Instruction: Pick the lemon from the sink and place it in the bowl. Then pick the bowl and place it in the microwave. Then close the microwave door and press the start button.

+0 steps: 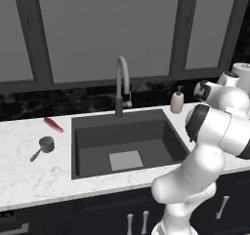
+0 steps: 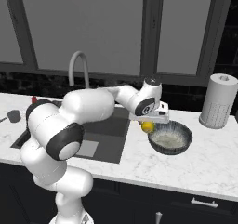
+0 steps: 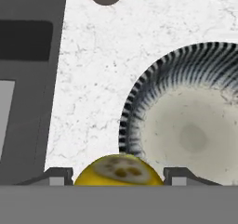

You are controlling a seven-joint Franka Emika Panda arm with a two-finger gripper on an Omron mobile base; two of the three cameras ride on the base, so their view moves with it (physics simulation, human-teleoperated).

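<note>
The yellow lemon [image 2: 148,126] hangs just above the counter, with my gripper [image 2: 149,123] shut on it at the left rim of the grey-green bowl [image 2: 170,137]. In the hand view the lemon [image 3: 118,171] sits between the two finger tips, and the bowl [image 3: 186,130] lies ahead to the right with nothing in it. The dark sink [image 1: 122,131] with its light square plate and curved tap [image 1: 122,80] lies to the left of the bowl, and no fruit is in it. The microwave and its door are out of view.
A soap bottle [image 1: 177,101] stands behind the sink's right corner. Left of the sink lie a small grey measuring cup [image 1: 45,145] and a red object [image 1: 53,125]. A paper towel roll [image 2: 217,101] stands right of the bowl. Dark windows run behind the counter.
</note>
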